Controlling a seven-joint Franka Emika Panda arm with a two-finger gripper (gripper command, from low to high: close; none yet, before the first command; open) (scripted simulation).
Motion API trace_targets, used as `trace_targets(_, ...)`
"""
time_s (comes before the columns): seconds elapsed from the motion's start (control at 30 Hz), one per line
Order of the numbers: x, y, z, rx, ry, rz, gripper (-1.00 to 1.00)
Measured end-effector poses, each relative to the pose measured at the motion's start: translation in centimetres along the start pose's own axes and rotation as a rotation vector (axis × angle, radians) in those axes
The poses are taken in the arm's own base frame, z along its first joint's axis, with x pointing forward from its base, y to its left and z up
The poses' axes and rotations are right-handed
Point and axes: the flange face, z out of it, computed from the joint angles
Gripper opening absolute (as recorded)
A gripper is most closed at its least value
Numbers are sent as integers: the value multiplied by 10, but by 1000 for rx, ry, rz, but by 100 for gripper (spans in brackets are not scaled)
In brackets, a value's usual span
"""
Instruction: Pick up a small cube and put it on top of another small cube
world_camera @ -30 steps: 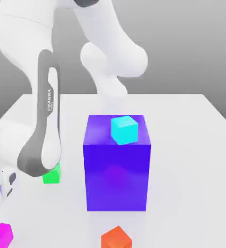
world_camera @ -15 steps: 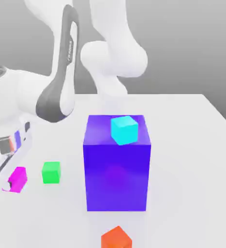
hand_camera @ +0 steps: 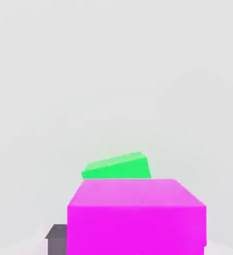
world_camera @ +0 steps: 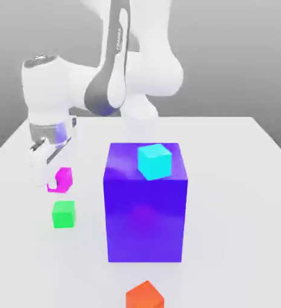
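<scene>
White desk (world_camera: 239,180) sitting against a plain grey backdrop.
The pincer (world_camera: 51,174) is grasping the magenta cube (world_camera: 63,179) above the green cube (world_camera: 64,214).

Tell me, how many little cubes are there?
4: small magenta-pink cube held in the gripper, small bright green cube on the table, cyan cube atop the big blue-purple cube, orange cube in front. Others may hide behind.

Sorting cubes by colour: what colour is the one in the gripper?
Magenta-pink cube; the hand view shows it best.
</scene>
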Motion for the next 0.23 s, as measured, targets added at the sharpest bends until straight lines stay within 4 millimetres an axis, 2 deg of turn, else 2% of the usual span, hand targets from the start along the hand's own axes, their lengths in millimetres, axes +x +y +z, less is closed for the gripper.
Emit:
trace_targets(0.1, 0, 1, 23, 0, -1, 0, -100)
trace_targets(0.13, -1, 2, 31, 0, -1, -4, 100)
trace_targets(0.23, -1, 2, 31, 0, -1, -4, 100)
